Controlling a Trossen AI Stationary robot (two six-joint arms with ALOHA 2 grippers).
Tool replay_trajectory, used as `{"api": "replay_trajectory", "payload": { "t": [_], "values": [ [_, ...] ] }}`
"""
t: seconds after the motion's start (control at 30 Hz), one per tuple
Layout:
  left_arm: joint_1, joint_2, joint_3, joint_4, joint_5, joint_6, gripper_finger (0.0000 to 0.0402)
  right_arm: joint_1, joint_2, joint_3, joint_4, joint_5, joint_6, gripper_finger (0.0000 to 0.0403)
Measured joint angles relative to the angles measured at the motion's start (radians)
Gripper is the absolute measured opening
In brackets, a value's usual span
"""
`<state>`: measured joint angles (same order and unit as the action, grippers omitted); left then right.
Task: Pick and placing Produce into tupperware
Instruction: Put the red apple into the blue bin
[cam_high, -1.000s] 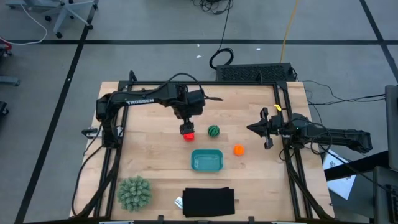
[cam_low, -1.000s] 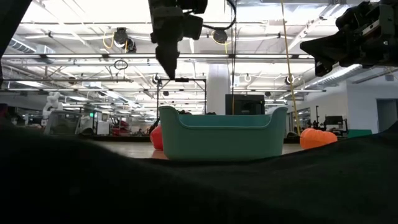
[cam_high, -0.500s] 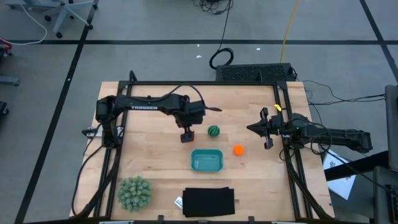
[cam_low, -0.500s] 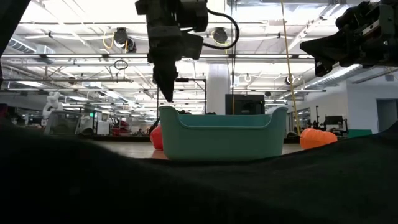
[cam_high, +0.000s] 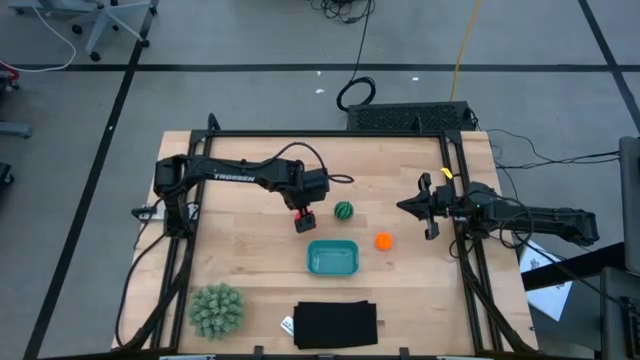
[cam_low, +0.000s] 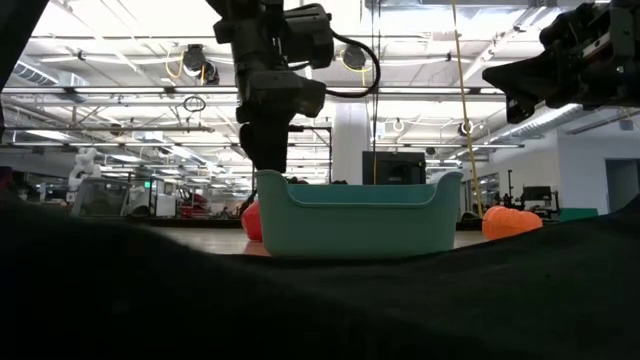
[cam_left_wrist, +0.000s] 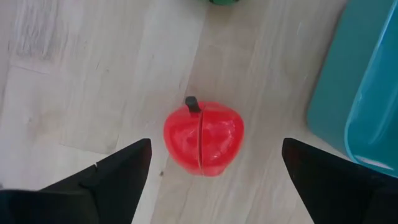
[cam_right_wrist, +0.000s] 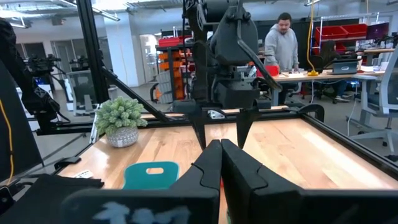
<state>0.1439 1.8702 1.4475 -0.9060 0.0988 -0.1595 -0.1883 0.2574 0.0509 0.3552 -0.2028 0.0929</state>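
The left gripper (cam_left_wrist: 208, 163) hangs low over the wooden table (cam_high: 240, 260), its two dark fingers (cam_left_wrist: 118, 177) spread wide on either side of the red piece (cam_left_wrist: 203, 137); neither finger touches it, and the little red apple with its dark stem sits on the bare boards between them. In the high view the left gripper (cam_high: 305, 217) stands just left of the dark green striped piece (cam_high: 344, 211), and the red piece is mostly hidden under it; only a sliver of red shows, I think. The teal tub (cam_high: 332, 257) sits just nearer than the gripper, with nothing visible inside it; the orange piece (cam_high: 383, 241) lies on the table just right of the tub's far corner, apart from it. From table height the red piece (cam_low: 252, 221) peeps out behind the tub's (cam_low: 355, 215) left end. The right gripper (cam_high: 427, 206) waits at the table's right edge, fingers pressed together, holding nothing. A spiky pale-green ball (cam_high: 216, 309) and a flat black object (cam_high: 336, 324) rest along the near edge.
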Motion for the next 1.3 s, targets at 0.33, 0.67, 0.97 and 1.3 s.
{"api": "replay_trajectory", "payload": {
  "t": [0.33,0.67,0.97,1.3],
  "values": [
    [-0.005,0.0,0.0,-0.009,-0.001,0.059,0.0367,0.0,0.0,0.0,-0.009,0.0,0.0,0.0],
    [-0.006,0.0,0.0,-0.007,-0.03,0.047,0.0367,0.0,0.0,0.0,-0.009,0.0,0.0,0.0],
    [-0.009,-0.001,-0.073,0.069,-0.082,0.06,0.0367,0.0,0.0,0.0,-0.009,0.0,0.0,0.0],
    [-0.009,-0.001,-0.153,0.159,-0.058,0.088,0.0367,0.0,0.0,0.0,-0.009,0.0,0.0,0.0]
  ]
}}
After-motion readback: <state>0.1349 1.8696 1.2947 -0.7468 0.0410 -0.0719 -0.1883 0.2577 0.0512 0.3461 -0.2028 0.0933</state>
